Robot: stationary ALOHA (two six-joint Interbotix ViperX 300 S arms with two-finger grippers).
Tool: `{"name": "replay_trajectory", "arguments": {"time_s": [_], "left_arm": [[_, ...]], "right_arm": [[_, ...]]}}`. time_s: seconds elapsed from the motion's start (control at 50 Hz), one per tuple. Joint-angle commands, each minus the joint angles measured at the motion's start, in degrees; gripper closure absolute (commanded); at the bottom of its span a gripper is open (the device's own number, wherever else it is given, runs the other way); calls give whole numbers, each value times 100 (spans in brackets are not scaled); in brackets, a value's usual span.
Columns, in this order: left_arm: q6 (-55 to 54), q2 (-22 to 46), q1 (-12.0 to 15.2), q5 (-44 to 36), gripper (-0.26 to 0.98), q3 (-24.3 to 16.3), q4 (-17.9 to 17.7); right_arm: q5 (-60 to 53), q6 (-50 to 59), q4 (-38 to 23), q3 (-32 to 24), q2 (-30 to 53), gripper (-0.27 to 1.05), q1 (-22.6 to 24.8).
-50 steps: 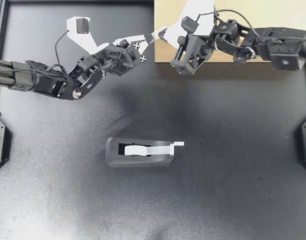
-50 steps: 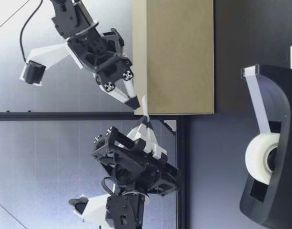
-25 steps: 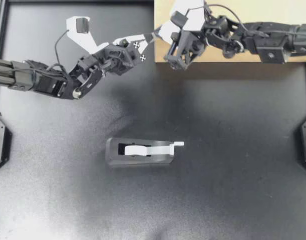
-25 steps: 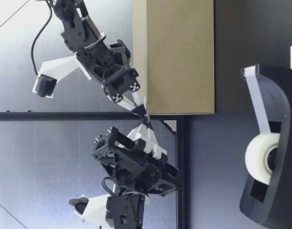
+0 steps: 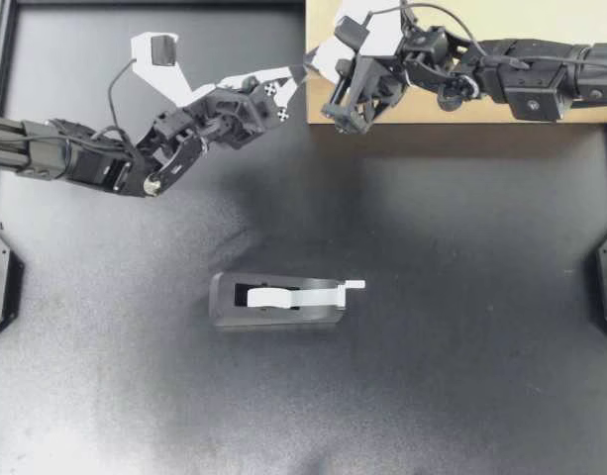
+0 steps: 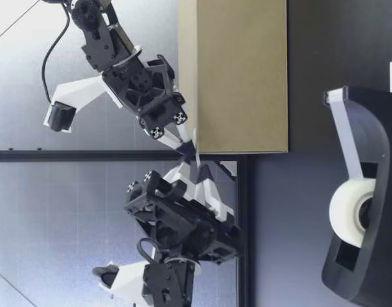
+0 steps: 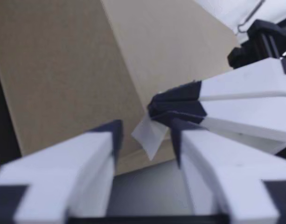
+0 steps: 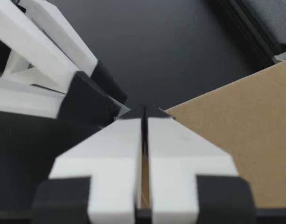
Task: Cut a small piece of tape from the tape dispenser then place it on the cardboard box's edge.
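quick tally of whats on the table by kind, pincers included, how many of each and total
tape dispenser: 1
cardboard box: 1
piece of tape: 1
pincers: 2, the left pincer and the right pincer
total: 5

open table (image 5: pixel 461 376) around tape dispenser (image 5: pixel 273 302), cardboard box (image 5: pixel 560 18) at far edge
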Motion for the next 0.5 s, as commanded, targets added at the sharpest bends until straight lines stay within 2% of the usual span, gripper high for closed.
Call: {"name": "replay_trajectory", "arguments": {"time_s": [0.0,0.14,0.24,0.34,0.48], "left_arm": [[18,-237,18,-26,29,9,18],[132,-378,-114,-26,33,202,35],[554,-589,-290,-26,33,422,237],[1257,-914,-536,-18,33,650,431],[2355,-1494,-984,-26,34,1002,492]], "right_arm": [[-18,9,0,-105,-105,88,-105],[-35,44,0,-211,-281,88,-105],[9,53,0,-246,-589,88,0],[88,62,9,-176,-993,88,229],[229,88,35,158,-1600,88,800]]}}
